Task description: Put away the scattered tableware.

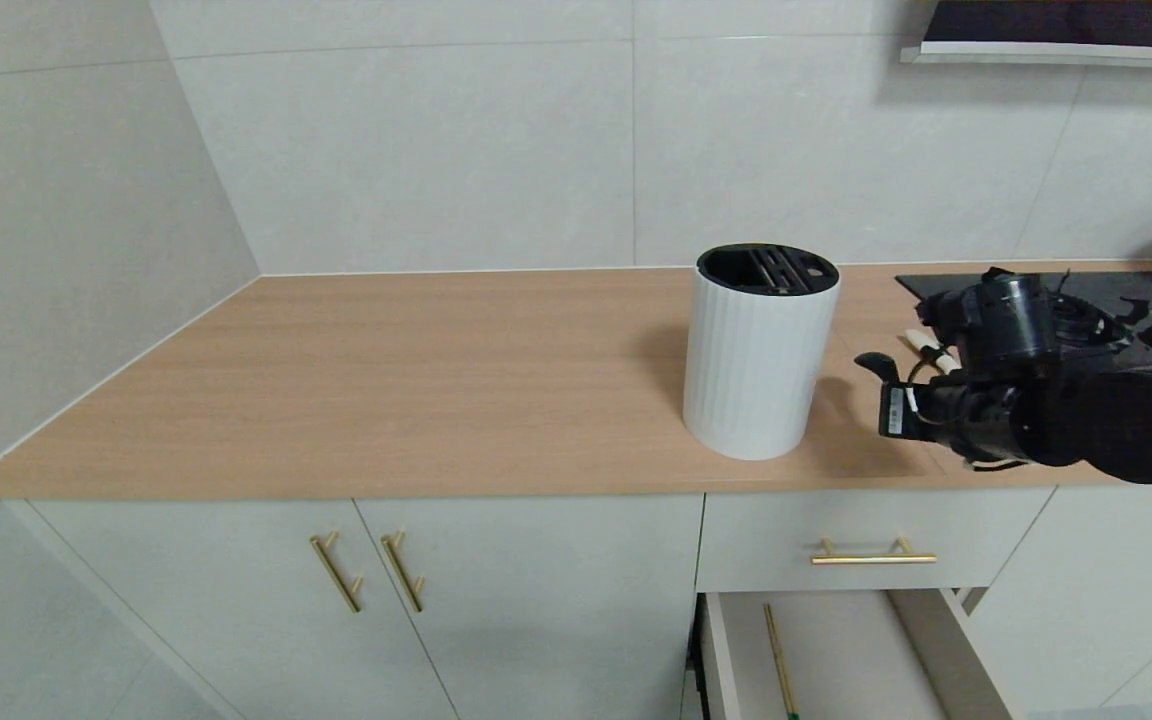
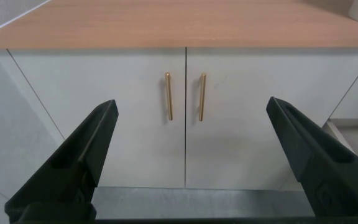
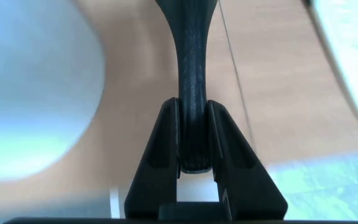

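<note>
Evidently my right gripper (image 3: 194, 143) was clamped tight on a slim black handle (image 3: 191, 62), held over the wooden countertop (image 1: 386, 390) beside the ribbed white holder (image 1: 756, 360), which stood upright there. A white-handled utensil (image 1: 926, 348) lay on the counter just behind my wrist. My left gripper (image 2: 191, 106) hung low, its fingers spread wide and holding nothing, facing the cabinet doors (image 2: 104, 93) with gold handles (image 2: 168, 96). Below, the drawer (image 1: 836, 650) stood pulled out, with one chopstick (image 1: 778, 655) lying inside.
</note>
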Tool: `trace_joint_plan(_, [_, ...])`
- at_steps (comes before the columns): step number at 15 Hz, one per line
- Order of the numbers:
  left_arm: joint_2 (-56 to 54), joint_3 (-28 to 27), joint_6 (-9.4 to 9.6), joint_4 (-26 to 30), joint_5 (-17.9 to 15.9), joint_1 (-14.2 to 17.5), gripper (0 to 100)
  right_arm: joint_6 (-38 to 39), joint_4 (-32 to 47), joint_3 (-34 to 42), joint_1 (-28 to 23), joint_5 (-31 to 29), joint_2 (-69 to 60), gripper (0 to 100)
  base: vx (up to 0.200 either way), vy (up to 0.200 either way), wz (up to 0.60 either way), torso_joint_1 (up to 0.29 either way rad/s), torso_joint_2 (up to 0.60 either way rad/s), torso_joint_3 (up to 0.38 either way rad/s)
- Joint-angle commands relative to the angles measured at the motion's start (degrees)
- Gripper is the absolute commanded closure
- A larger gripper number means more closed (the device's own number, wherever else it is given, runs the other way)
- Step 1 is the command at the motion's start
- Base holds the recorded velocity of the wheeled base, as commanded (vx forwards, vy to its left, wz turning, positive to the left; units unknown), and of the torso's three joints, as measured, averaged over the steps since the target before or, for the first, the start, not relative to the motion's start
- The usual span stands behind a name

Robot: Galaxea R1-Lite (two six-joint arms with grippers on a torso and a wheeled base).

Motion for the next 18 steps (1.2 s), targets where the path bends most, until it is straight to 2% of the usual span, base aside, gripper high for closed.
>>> trace_joint_plan(1, [0.02,0.0,-0.02,-0.01,0.02,0.02,0,-1.59,-0.08,8.49,0.45,0.89,-12.54,100,0.0,0.0,0.0,0.0,0.0,0.0])
trace_joint_plan(4, [0.02,0.0,-0.02,-0.01,0.02,0.02,0,-3.26,0.18,17.72,2.65,3.44,-24.23,100,0.0,0.0,0.0,0.0,0.0,0.0])
trace_joint_plan(9, [0.02,0.0,-0.02,-0.01,0.02,0.02,0,-6.6,0.27,30.37,7.75,4.06,-35.4,100,0.0,0.0,0.0,0.0,0.0,0.0])
trace_joint_plan(14, [0.02,0.0,-0.02,-0.01,0.02,0.02,0,-9.15,0.27,34.42,9.77,4.41,-36.27,100,0.0,0.0,0.0,-0.006,0.02,0.011])
trace_joint_plan(18, [0.02,0.0,-0.02,-0.01,0.02,0.02,0,-13.72,0.18,36.7,9.95,6.96,-36.8,100,0.0,0.0,0.0,-0.169,0.41,0.231])
